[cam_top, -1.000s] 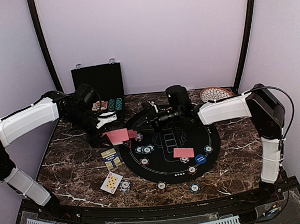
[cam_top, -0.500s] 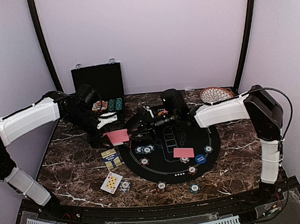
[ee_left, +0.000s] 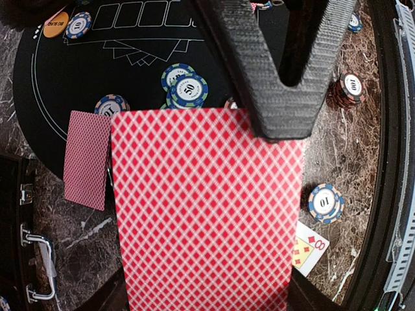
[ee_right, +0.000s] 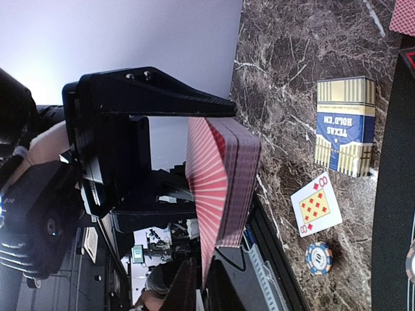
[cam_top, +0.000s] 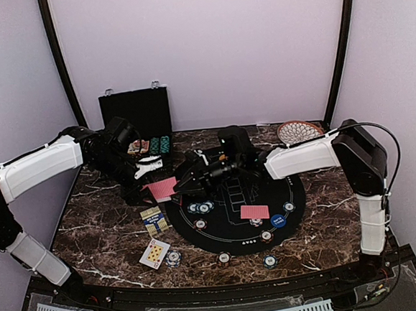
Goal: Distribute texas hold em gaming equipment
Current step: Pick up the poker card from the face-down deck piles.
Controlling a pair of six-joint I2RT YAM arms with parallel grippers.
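Observation:
My left gripper (cam_top: 156, 182) is shut on a deck of red-backed cards (cam_top: 163, 188), held level above the mat's left edge. The deck fills the left wrist view (ee_left: 207, 214) and shows edge-on in the right wrist view (ee_right: 237, 181). My right gripper (cam_top: 183, 182) reaches across to it. Its fingers (ee_left: 279, 78) meet at the deck's right edge, and the top card (ee_right: 204, 194) is lifted off the pack and pinched between them. One card (cam_top: 254, 211) lies face down on the black mat (cam_top: 233, 197) and another at its left edge. An eight of diamonds (cam_top: 154, 252) lies face up at the near left.
Chips (cam_top: 201, 207) are stacked on the mat's left, others lie around its near rim, with a blue button (cam_top: 277, 220) and an orange button (ee_left: 56, 24). A blue-and-yellow card box (cam_top: 154, 221) lies left of the mat. The black case (cam_top: 136, 118) and patterned plate (cam_top: 299, 130) stand behind.
My right gripper has moved slightly left at the deck and closed on its top card. The left arm and the deck have stayed in place.

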